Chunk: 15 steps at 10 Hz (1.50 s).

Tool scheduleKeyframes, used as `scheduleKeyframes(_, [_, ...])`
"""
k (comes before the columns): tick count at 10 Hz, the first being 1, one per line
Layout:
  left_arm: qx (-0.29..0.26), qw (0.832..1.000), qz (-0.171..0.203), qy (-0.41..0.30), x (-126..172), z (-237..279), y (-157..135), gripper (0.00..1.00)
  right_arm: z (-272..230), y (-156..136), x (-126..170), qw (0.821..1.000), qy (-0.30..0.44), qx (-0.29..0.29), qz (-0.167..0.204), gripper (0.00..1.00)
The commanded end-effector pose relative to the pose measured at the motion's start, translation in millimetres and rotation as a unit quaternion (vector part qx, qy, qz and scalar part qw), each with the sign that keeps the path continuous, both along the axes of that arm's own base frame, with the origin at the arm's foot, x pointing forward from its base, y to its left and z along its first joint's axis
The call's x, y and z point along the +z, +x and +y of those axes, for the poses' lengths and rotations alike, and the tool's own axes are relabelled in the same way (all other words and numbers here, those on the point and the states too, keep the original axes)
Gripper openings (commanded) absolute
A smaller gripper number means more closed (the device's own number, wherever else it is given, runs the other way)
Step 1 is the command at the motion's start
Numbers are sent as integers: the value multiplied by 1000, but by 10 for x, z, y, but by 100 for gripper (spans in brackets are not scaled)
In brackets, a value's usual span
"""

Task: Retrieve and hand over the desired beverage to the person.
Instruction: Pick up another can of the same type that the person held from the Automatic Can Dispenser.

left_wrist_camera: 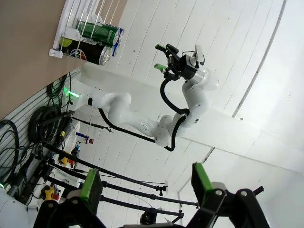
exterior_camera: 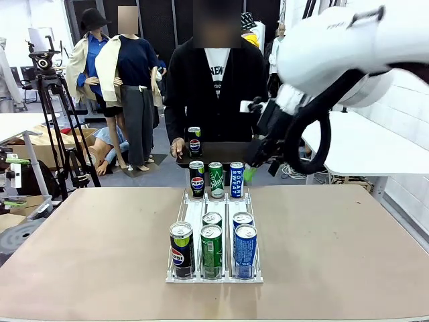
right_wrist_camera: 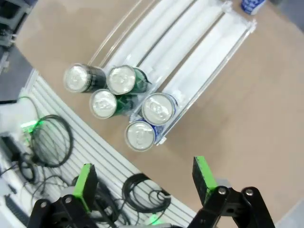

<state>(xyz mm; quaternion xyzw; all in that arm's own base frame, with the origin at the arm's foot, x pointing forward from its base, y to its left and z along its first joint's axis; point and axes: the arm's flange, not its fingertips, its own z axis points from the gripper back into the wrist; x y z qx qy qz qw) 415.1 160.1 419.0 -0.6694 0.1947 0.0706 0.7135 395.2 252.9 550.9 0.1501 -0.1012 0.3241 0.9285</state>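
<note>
A white rack (exterior_camera: 194, 213) on the table holds several cans in three lanes. At its far end stand a black Pepsi can (exterior_camera: 197, 178), a green can (exterior_camera: 216, 180) and a blue Pocari can (exterior_camera: 236, 179). More black, green and blue cans crowd the near end (right_wrist_camera: 121, 79). My right gripper (exterior_camera: 251, 173) hovers open just right of the blue far can, with nothing between its fingers (right_wrist_camera: 142, 180). The left gripper (left_wrist_camera: 145, 185) is open and empty, away from the rack (left_wrist_camera: 66, 35). Across the table, the person (exterior_camera: 214, 87) holds a dark tray (exterior_camera: 224, 153) carrying another Pepsi can (exterior_camera: 194, 141).
A camera tripod (exterior_camera: 50, 114) and boxes stand off the table's left side, and a white table (exterior_camera: 375, 144) is at the right. Cables (right_wrist_camera: 45, 142) lie below the table's near edge. Bare tabletop (exterior_camera: 87, 235) spreads on both sides of the rack.
</note>
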Motion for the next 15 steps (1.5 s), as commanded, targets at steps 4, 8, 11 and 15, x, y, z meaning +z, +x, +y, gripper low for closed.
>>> scheduleKeyframes(4, [6,1000,-6,-6,27,1,16,100,356,-215,-412,994,-101,-43,-18,100])
scheduleKeyframes(8, [6,1000,-6,-6,27,1,16,100,415,-321,-740,990,-122,-63,-30,100])
scheduleKeyframes(11, [6,1000,-6,-6,27,1,16,100,442,-273,-960,990,-117,-71,-26,100])
scheduleKeyframes(15, [6,1000,-6,-6,27,1,16,100,563,-275,-1168,992,-104,-66,-10,100])
